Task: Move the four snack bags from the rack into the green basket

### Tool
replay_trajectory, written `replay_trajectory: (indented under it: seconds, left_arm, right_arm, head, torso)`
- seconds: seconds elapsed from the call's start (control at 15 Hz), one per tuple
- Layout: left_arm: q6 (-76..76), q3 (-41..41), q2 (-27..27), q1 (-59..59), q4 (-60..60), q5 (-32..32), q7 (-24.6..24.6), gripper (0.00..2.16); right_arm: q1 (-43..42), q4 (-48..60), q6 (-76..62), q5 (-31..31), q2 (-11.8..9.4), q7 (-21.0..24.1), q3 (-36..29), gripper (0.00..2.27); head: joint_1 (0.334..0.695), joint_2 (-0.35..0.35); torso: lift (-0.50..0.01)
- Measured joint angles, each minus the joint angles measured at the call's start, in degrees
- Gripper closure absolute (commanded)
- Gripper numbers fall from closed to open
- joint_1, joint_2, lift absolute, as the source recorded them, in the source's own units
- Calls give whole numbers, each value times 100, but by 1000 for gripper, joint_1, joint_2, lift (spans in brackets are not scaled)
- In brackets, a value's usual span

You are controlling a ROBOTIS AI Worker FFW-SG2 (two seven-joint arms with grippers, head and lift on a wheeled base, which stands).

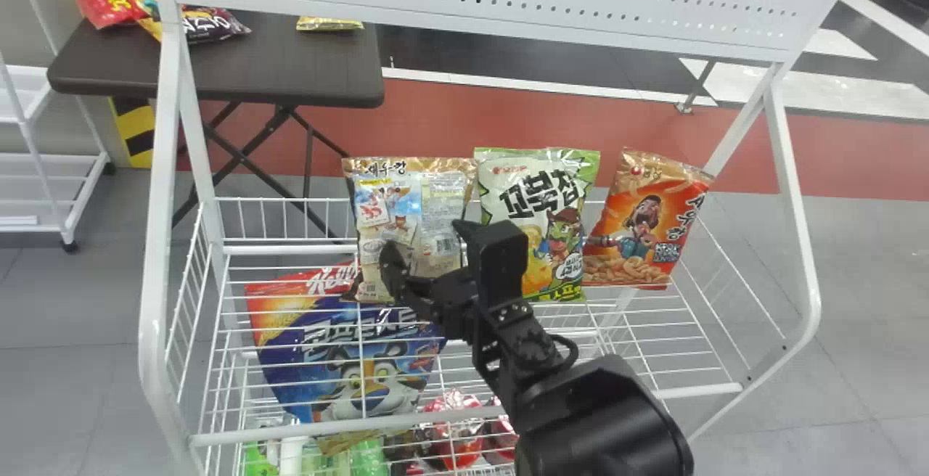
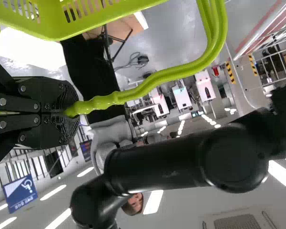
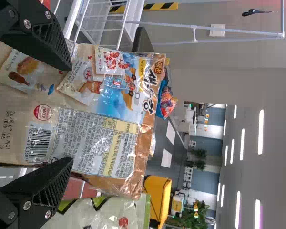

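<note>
I'm seeing open room between the brown bag [image 1: 414, 207] and left post [image 1: 165, 113]; the green bag [image 1: 501, 171] is crowding its other side, the front rail [image 1: 290, 431] crossing low.

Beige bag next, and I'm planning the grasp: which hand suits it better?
Likely the right hand: its open fingers flank the beige bag, while the left hand grips the basket handle.

Grey tiled floor [image 1: 72, 389], crossed by a red band [image 1: 450, 120]; past it, dark flooring with white stripes. Brown worktop [image 1: 268, 70] on crossed folding legs, white shelving [image 1: 43, 178] to its left, yellow-and-black hazard striping [image 1: 134, 128] between. Pale grey wall [image 3: 219, 86], long strip lights [image 3: 260, 131] overhead, blue question-mark sign [image 2: 20, 193].
</note>
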State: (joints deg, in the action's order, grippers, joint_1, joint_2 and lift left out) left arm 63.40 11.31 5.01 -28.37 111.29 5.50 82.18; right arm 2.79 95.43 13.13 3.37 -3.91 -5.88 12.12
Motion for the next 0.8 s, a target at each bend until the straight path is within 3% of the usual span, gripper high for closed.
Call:
replay_trajectory:
  seconds: [0.13, 0.2, 0.27, 0.53, 0.8]
  left_arm:
    - [25, 17, 1, 23, 0, -12, 0, 1467]
    - [33, 39, 5, 41, 0, -13, 0, 1467]
    - [36, 53, 8, 53, -1, -14, 0, 1467]
    - [45, 57, 17, 98, -6, -14, 0, 1467]
    - [39, 69, 6, 132, -13, -43, 0, 1467]
  right_arm:
    - [-204, -221, 66, -103, 10, -151, 2, 1811]
    - [-242, -263, 108, -130, 12, -192, 18, 2138]
    - [-223, -251, 136, -141, 12, -199, 50, 2240]
    - [226, 380, 112, -126, -19, -243, 115, 2240]
    - [841, 1211, 110, -182, -76, -491, -184, 2240]
  head:
    - [695, -235]
    - [695, -231]
    - [695, -225]
    - [695, -212]
    - [695, -246]
  torso:
    - [0]
    - [0]
    - [0]
    - [0]
    - [0]
